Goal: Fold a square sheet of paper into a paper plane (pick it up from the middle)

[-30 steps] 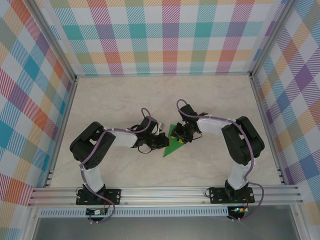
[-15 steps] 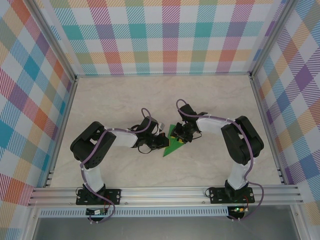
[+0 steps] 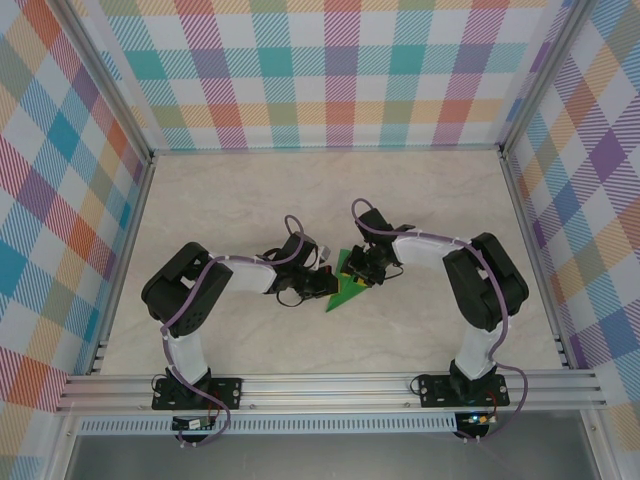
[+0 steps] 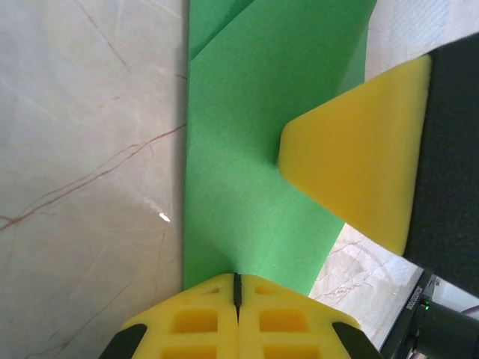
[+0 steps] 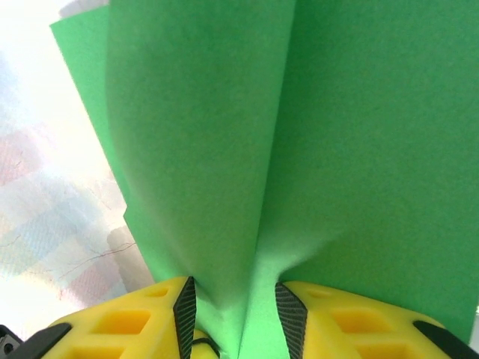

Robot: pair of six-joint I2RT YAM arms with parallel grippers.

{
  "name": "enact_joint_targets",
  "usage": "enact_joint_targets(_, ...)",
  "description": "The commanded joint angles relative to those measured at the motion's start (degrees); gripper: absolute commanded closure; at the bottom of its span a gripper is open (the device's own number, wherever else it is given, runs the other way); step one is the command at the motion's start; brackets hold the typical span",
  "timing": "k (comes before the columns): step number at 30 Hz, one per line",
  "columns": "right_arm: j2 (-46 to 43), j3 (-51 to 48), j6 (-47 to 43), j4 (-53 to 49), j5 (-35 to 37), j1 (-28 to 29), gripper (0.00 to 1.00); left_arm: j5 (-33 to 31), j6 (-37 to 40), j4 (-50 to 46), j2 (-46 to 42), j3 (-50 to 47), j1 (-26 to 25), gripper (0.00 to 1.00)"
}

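The green paper (image 3: 347, 295) lies mid-table, folded to a narrow pointed shape with its tip toward the arms. My left gripper (image 3: 326, 284) reaches it from the left. In the left wrist view its jaws (image 4: 237, 278) stand shut, tips resting on the near edge of the flat green paper (image 4: 254, 134), with none of it seen between them. My right gripper (image 3: 362, 272) comes in from the right. Its pads (image 5: 184, 307) stand part open on either side of a raised ridge of the paper (image 5: 299, 112), not gripping it, and one of its yellow fingers (image 4: 352, 164) presses on the sheet.
The pale marble table (image 3: 220, 200) is ringed by checked walls, with a metal rail (image 3: 330, 388) at the near edge. Both arms meet close together at the paper.
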Motion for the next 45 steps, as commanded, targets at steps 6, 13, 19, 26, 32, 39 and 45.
enact_joint_targets(6,-9.67,-1.29,-5.41,-4.21,5.09,0.39,0.53,-2.58,3.53,-9.97,1.51,-0.55,-0.59,1.00)
enact_joint_targets(13,-10.47,-4.78,-11.60,4.74,-4.03,0.38,0.65,-2.49,3.93,-10.80,1.76,-0.34,-0.68,1.00)
enact_joint_targets(19,-7.02,-5.28,-12.69,9.79,-6.97,0.38,0.87,-2.49,4.07,-11.17,2.01,-0.04,-0.81,1.00)
enact_joint_targets(26,-3.63,-5.45,-13.15,10.99,-7.18,0.38,0.93,-2.66,4.95,-12.49,2.07,0.67,-0.90,1.00)
enact_joint_targets(32,-1.98,-6.47,-13.15,10.49,-5.14,0.38,0.94,-2.62,5.32,-12.94,2.25,0.81,-1.12,1.00)
enact_joint_targets(39,-1.99,-8.91,-12.42,10.67,-2.60,-0.14,0.94,-2.48,6.07,-13.41,2.16,0.87,-1.12,1.00)
enact_joint_targets(45,-2.44,-10.84,-11.26,12.63,-2.48,-0.78,0.94,-2.40,6.32,-13.60,2.25,0.76,-1.21,1.00)
